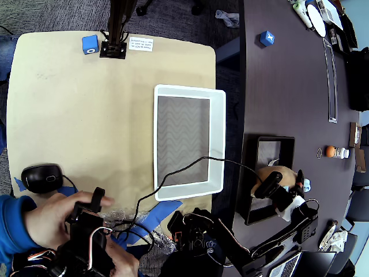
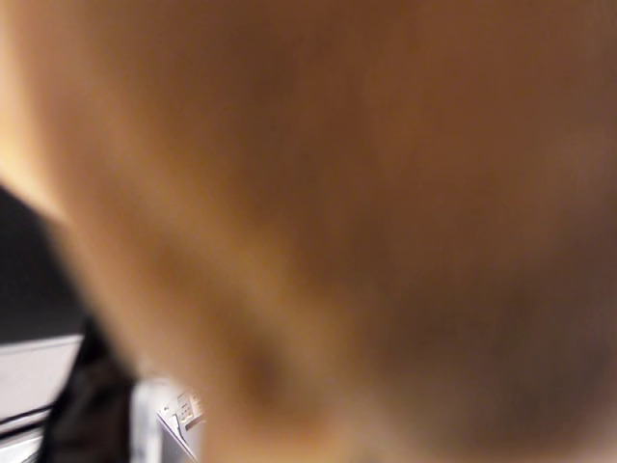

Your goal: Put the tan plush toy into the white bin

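One thing mattered: the gripper (image 1: 275,187) sat right on the tan plush toy (image 1: 278,173), white bin (image 1: 218,138) off left overhead; jaws' state unclear

An office or meeting room: a long dark conference table (image 1: 288,86) with a cable slot (image 1: 331,81), grey carpet (image 1: 173,17), a chair base (image 1: 167,6), a computer mouse (image 1: 41,178) and a laptop corner (image 1: 288,266).
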You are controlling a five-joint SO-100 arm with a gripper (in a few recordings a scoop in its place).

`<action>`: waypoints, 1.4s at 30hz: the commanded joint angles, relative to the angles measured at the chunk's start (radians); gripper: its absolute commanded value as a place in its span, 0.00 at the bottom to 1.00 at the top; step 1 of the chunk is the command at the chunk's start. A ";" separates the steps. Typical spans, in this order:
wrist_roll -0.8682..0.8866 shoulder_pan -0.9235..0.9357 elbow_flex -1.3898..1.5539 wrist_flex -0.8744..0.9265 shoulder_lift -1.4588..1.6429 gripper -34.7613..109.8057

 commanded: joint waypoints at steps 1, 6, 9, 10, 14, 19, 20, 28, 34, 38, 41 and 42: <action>0.015 0.006 0.008 0.003 0.020 0.68; 0.009 0.006 0.008 0.011 0.020 0.67; 0.002 0.006 0.008 0.011 0.021 0.67; 0.002 0.006 0.008 0.011 0.021 0.66; 0.000 0.008 0.008 0.012 0.021 0.60; -0.002 0.008 0.009 0.012 0.023 0.48; -0.002 0.008 0.014 0.012 0.031 0.45; -0.002 0.005 0.018 0.012 0.127 0.30; -0.003 0.006 0.020 0.012 0.137 0.28; -0.003 0.006 0.020 0.014 0.138 0.27; -0.003 0.006 0.009 0.026 0.140 0.27; -0.003 0.006 0.002 0.043 0.140 0.27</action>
